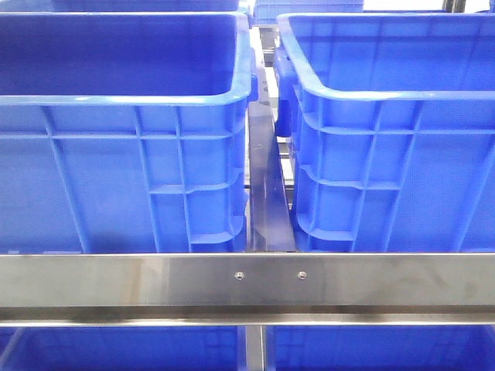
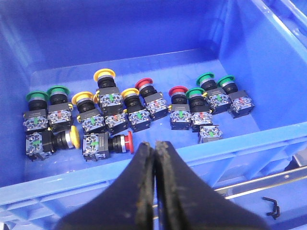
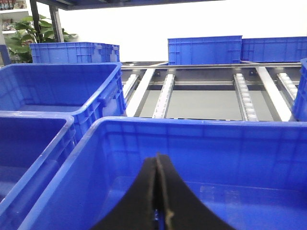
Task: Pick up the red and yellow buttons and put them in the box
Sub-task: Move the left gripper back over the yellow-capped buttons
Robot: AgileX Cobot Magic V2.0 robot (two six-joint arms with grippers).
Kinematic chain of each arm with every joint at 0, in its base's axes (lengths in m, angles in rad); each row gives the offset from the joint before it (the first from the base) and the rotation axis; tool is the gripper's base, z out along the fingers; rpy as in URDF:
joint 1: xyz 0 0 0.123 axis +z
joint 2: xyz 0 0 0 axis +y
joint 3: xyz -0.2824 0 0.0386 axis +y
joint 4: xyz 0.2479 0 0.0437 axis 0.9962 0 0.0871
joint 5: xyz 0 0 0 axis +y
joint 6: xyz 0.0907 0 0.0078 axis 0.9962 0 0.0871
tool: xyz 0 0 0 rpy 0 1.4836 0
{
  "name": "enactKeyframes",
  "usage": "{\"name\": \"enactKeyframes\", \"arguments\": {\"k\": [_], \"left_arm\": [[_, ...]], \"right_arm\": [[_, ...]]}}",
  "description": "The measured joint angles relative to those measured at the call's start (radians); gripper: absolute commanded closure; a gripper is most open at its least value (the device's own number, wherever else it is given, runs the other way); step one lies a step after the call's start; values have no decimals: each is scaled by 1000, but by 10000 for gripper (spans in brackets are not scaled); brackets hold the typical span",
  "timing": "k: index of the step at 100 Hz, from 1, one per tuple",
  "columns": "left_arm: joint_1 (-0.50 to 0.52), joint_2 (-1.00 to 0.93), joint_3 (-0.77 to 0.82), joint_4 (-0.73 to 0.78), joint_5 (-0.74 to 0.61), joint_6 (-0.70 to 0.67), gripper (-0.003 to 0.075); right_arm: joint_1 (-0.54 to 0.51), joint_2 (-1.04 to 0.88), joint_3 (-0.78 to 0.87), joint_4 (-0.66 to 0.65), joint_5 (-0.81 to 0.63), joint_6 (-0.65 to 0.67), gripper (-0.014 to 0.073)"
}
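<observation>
Both my grippers, left (image 2: 155, 146) and right (image 3: 158, 160), hover with jaws closed and empty, the left above the crate (image 2: 249, 143) holding red and yellow buttons (image 2: 125, 142).

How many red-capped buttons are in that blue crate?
3 red buttons in the crate: two lie in the row with caps toward the far wall, and one lies on its side nearer the left gripper, which might hide more.

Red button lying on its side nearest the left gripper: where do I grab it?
Probably across its black barrel, coming straight down. The red button lies flat, cap toward the left gripper, contact block opposite; the narrow barrel between fits the fingers best.
</observation>
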Motion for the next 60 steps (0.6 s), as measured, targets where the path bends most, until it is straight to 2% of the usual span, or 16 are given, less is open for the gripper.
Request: {"name": "enactKeyframes", "arguments": {"k": [13, 20, 32, 51, 60], "left_arm": [[0, 0, 0, 0, 0, 0, 734], [0, 0, 0, 0, 0, 0, 694], [0, 0, 0, 0, 0, 0, 552], [0, 0, 0, 0, 0, 0, 251], [0, 0, 0, 0, 0, 0, 186]], "right_arm": [[0, 0, 3, 1, 0, 0, 709], [0, 0, 3, 1, 0, 0, 709], [0, 0, 3, 2, 0, 0, 709], [0, 0, 5, 2, 0, -3, 709], [0, 0, 5, 2, 0, -3, 709]]}}
